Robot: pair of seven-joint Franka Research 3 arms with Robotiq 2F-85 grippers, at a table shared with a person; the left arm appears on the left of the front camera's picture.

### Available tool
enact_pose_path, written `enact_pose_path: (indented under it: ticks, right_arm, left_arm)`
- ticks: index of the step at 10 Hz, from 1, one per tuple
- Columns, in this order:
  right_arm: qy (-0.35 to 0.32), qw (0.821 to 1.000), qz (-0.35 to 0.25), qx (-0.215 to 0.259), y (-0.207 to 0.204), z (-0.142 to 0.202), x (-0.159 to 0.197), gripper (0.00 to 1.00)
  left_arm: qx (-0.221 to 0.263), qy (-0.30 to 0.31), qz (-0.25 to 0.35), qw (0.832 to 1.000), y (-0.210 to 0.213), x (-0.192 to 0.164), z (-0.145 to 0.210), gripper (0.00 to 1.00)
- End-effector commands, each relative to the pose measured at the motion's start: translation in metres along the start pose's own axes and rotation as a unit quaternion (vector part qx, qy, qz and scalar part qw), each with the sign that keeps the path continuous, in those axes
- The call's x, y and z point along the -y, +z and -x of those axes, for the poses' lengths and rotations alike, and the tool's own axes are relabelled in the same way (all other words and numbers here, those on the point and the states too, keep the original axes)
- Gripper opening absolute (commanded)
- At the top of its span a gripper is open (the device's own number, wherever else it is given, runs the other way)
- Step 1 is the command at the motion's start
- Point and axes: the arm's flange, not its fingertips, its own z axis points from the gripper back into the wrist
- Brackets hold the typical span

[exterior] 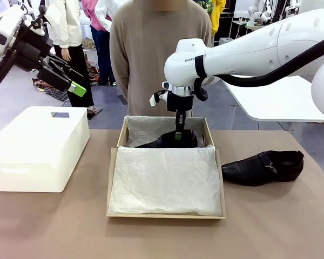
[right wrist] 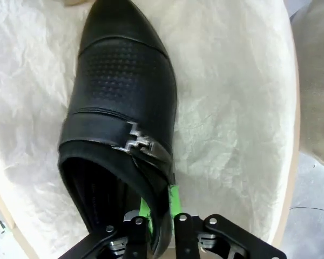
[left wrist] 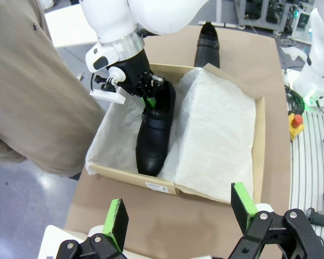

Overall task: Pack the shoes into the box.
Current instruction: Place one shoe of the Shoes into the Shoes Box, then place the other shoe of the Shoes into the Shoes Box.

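One glossy black shoe lies in the far part of the brown cardboard box, on white tissue paper. My right gripper reaches down onto its heel end. In the right wrist view the right gripper pinches the collar wall of this shoe, just behind the metal buckle. The left wrist view looks down on the same shoe, the box and the right gripper. The other shoe lies on the table right of the box. My left gripper hangs open, high at the left, its jaws holding nothing.
A large white box stands on the table's left side. A person in a tan sweater stands at the far edge right behind the cardboard box. A white table stands beyond at the right.
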Motion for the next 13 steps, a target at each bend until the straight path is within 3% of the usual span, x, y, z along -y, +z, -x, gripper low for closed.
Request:
enact_pose_path:
  ticks: [1, 3, 9, 13]
  right_arm:
    - [0.011, 1.000, 0.001, -0.006, 0.003, 0.004, -0.003, 0.58]
    - [0.012, 1.000, -0.015, 0.004, 0.007, 0.006, -0.004, 0.98]
    - [0.030, 0.999, -0.028, 0.010, 0.049, 0.011, -0.019, 1.00]
    - [0.019, 1.000, -0.020, 0.000, 0.050, 0.007, -0.020, 1.00]
  left_arm:
    - [0.012, -0.008, 0.005, 1.000, -0.001, -0.002, 0.001, 1.00]
    - [0.012, -0.008, 0.005, 1.000, -0.001, -0.002, 0.001, 1.00]
    - [0.012, -0.008, 0.005, 1.000, -0.001, -0.002, 0.001, 1.00]
    - [0.012, -0.008, 0.005, 1.000, -0.001, -0.002, 0.001, 1.00]
